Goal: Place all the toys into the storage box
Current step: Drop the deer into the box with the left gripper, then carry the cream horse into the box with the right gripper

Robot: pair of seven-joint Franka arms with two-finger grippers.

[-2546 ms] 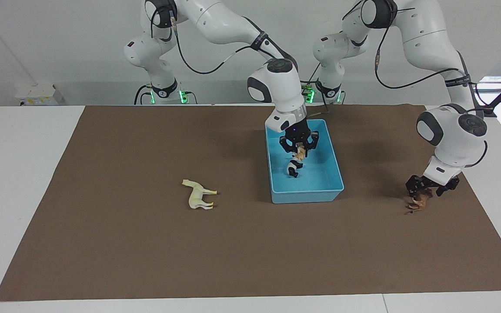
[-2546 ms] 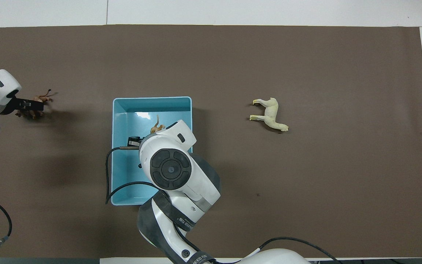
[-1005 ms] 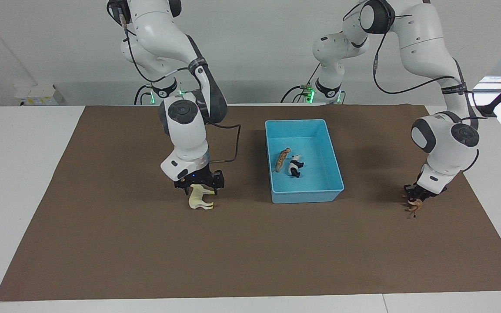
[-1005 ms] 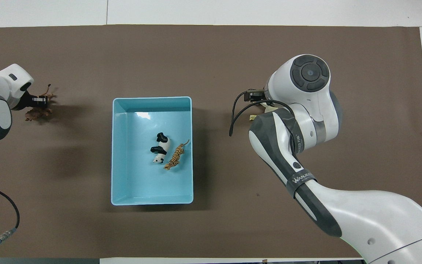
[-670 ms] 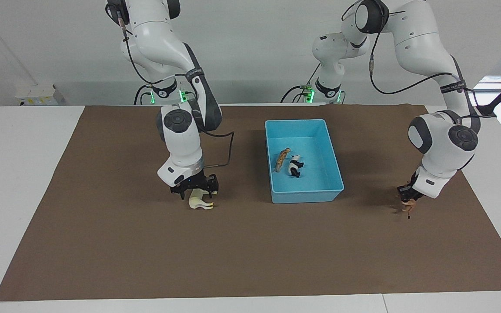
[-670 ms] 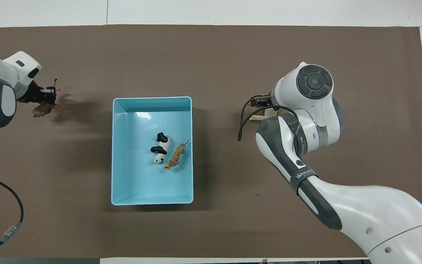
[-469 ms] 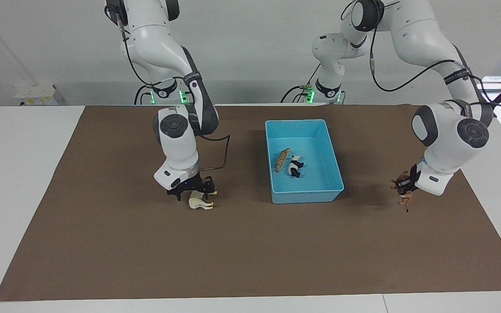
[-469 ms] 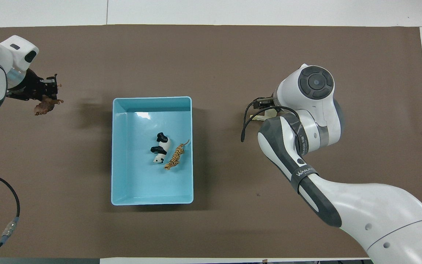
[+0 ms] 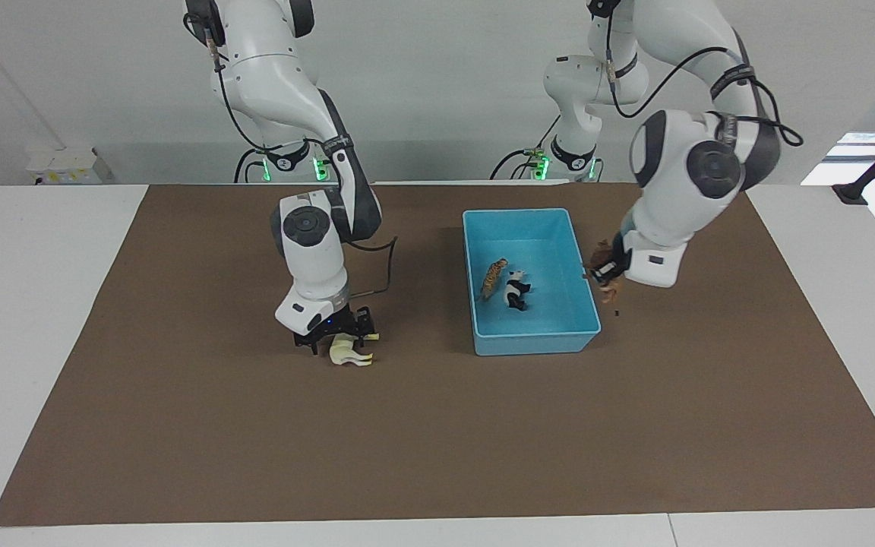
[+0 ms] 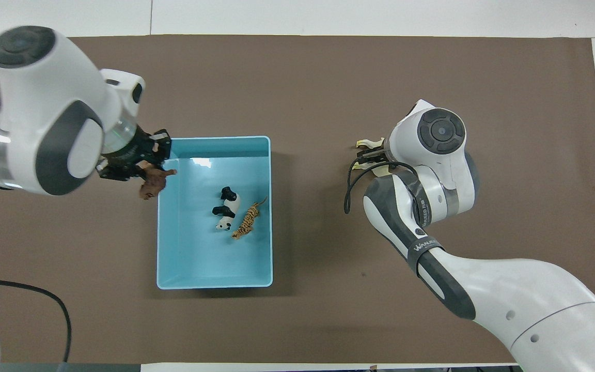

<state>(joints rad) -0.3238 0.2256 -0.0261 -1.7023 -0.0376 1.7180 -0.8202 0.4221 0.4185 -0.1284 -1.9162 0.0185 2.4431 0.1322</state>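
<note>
The light blue storage box [image 9: 536, 343] stands on the brown mat, with the panda [image 9: 514, 290] and the tiger [image 9: 493, 277] lying in it side by side. My left gripper [image 9: 603, 272] is shut on the brown shaggy animal [image 9: 611, 287] and holds it in the air over the box's rim at the left arm's end. In the overhead view the animal [image 10: 153, 183] hangs across that rim [image 10: 159, 227]. My right gripper [image 9: 333, 338] is down on the cream-white horse [image 9: 346, 354], which lies on the mat toward the right arm's end. The arm hides most of the horse [image 10: 370, 143] from above.
The brown mat [image 9: 437, 441] covers most of the white table [image 9: 27, 304]. A black cable [image 10: 44, 299] hangs in the air from the left arm.
My left gripper has lifted the brown animal off the mat and carried it to the box's rim. My right gripper has moved from the box down to the horse, which has not moved.
</note>
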